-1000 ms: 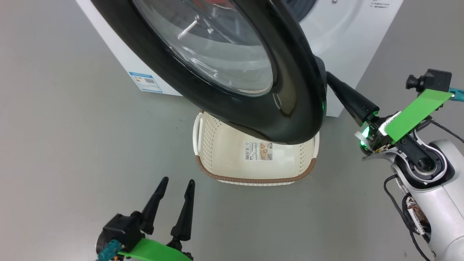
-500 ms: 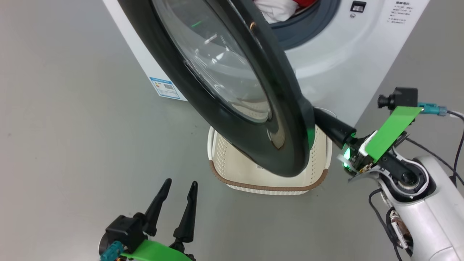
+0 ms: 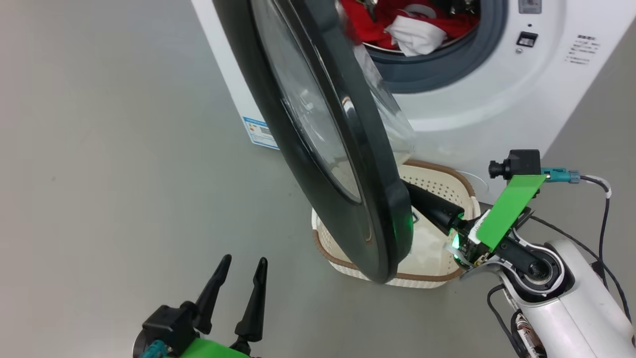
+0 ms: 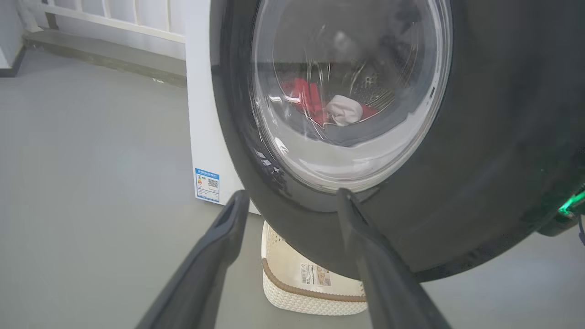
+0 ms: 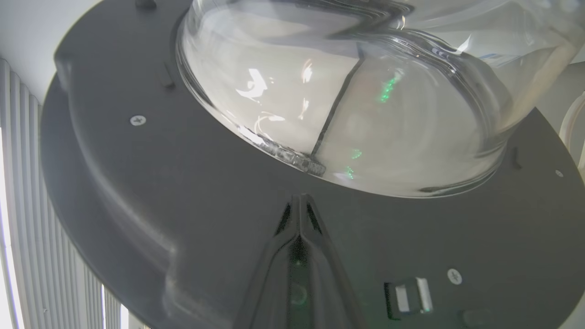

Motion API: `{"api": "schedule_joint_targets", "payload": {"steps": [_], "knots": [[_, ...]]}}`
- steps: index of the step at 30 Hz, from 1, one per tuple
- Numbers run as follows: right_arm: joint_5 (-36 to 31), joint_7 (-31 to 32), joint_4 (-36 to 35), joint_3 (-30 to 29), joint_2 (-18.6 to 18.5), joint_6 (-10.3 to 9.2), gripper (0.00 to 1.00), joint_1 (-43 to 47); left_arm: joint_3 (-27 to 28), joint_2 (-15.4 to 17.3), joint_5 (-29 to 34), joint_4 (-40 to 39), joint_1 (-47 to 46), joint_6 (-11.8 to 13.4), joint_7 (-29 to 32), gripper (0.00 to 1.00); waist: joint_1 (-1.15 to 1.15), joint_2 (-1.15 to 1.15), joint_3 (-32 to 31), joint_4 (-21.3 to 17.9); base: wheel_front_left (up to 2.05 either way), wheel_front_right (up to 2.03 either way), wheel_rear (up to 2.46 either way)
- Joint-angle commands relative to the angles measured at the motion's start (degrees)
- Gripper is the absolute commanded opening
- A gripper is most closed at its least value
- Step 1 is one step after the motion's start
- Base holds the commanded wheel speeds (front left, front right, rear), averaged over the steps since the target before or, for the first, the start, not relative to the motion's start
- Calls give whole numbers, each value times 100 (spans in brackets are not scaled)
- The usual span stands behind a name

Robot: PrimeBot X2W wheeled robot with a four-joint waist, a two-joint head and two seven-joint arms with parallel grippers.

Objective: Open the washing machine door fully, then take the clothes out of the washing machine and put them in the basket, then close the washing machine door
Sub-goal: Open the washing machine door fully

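Right gripper (image 5: pixel 300 198), tapered, against glossy round door (image 3: pixel 387 223).

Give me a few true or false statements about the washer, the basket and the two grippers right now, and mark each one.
1. The washing machine door stands partly open. True.
2. The right gripper is spread wide. False: its fingers are pressed together, close to the door's inner side.
3. The clothes lie in the basket. False: they lie inside the washing machine.
4. The left gripper is open and holds nothing. True.
5. The basket stands on the floor below the door. True.
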Motion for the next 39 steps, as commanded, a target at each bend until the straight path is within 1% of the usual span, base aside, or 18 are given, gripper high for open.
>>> {"api": "schedule_joint_targets", "payload": {"steps": [1, 9, 18, 31, 39], "knots": [[-67, 81, -183, 163, 155, 44, 0, 37, 218, 65, 56, -171, 35, 51, -70, 100, 0, 0, -122, 189, 0, 0, 0], [-113, 185, -173, 311, 305, 44, 0, 146, 302, 65, 95, -192, 125, 109, -70, 100, 0, 0, -244, 512, 0, 0, 0], [-98, 200, -167, 514, 416, 44, 0, 159, 408, 65, 69, -213, 154, 167, -70, 100, 0, 0, -312, 775, 0, 0, 0], [131, 84, -135, 1125, 471, 44, 0, 14, 614, 65, 64, -371, 225, 282, -70, 100, 0, 0, -312, 819, 0, 0, 0], [221, -51, -126, 1275, 472, 44, 0, -18, 629, 65, 62, -400, 259, 295, -70, 100, 0, 0, -331, 814, 0, 0, 0]]}}
